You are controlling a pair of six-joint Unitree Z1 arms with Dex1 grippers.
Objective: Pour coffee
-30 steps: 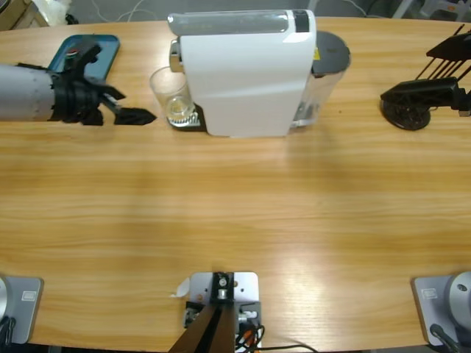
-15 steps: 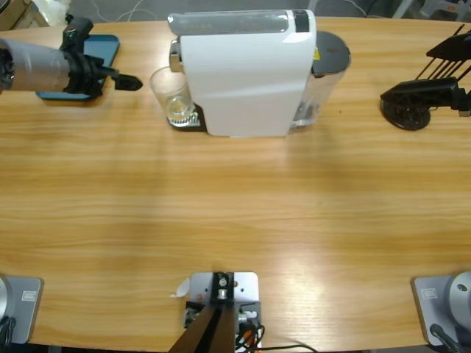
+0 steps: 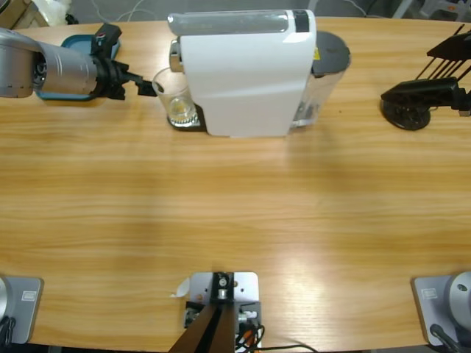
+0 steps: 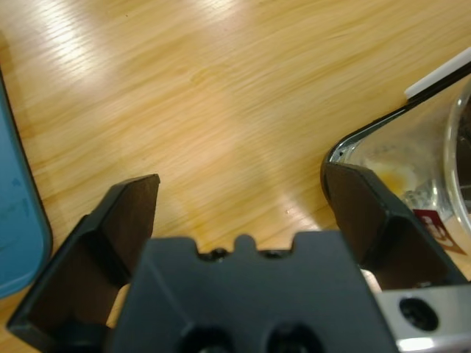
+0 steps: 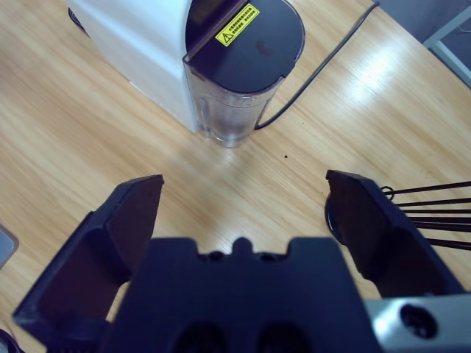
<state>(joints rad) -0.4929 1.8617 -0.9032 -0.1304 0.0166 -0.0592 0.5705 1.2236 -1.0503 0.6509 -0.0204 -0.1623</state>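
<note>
A clear glass (image 3: 171,92) stands on the drip tray at the left end of the white coffee machine (image 3: 243,73). A shallow pool of pale yellowish coffee (image 3: 181,111) lies in its bottom. My left gripper (image 3: 149,87) reaches in from the left with its tip at the glass's left rim. In the left wrist view this gripper (image 4: 241,184) is open over bare wood. The glass (image 4: 434,140) and its coffee (image 4: 394,176) sit just beyond the right jaw, not between the jaws. My right gripper (image 5: 243,180) is open, high above the table to the right of the machine (image 5: 132,37).
A blue tray (image 3: 72,43) lies at the back left, partly under the left arm. The machine's water tank (image 5: 235,95) with a black lid is at its right end, and a cable (image 5: 316,70) runs away from it. A black wire rack (image 3: 423,92) stands at the far right.
The left arm swung from in front of the glass back over the blue tray, then moved right, bringing its jaws to the glass's left rim.
</note>
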